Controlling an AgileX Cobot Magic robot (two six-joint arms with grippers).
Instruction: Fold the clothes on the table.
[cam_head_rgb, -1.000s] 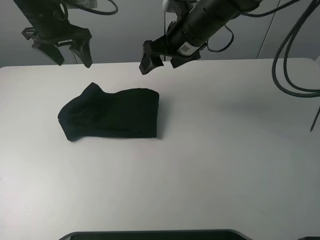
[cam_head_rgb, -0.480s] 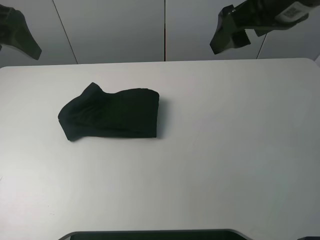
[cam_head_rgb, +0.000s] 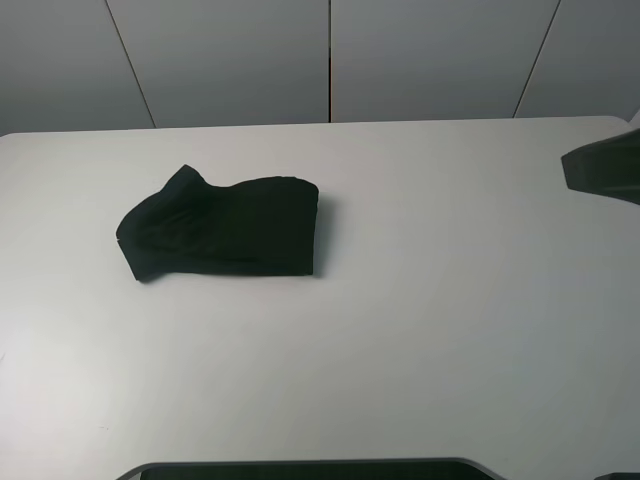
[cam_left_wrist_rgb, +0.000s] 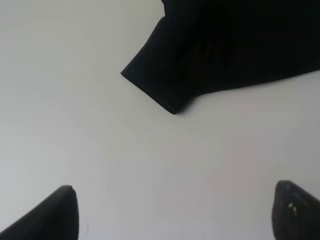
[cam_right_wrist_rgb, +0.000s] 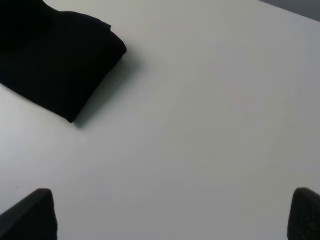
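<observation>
The clothes (cam_head_rgb: 220, 228) are a black shirt folded into a compact bundle, lying left of centre on the white table (cam_head_rgb: 430, 300). No print shows on them. In the left wrist view the clothes (cam_left_wrist_rgb: 230, 45) lie well beyond my left gripper (cam_left_wrist_rgb: 172, 215), whose two fingertips (cam_left_wrist_rgb: 50, 217) stand far apart with only bare table between them. My right gripper (cam_right_wrist_rgb: 167, 217) is open as well, and the clothes (cam_right_wrist_rgb: 55, 60) sit some way off from it. Only a dark part of my right arm (cam_head_rgb: 605, 172) shows at the exterior view's right edge.
Grey wall panels (cam_head_rgb: 330, 60) run behind the table's far edge. A dark flat object (cam_head_rgb: 300, 470) lies along the near edge at the bottom of the exterior view.
Both arms have pulled away from above the clothes. The left one has left the exterior view on the left, and the right one has swung out to the right edge. The clothes have not moved.
</observation>
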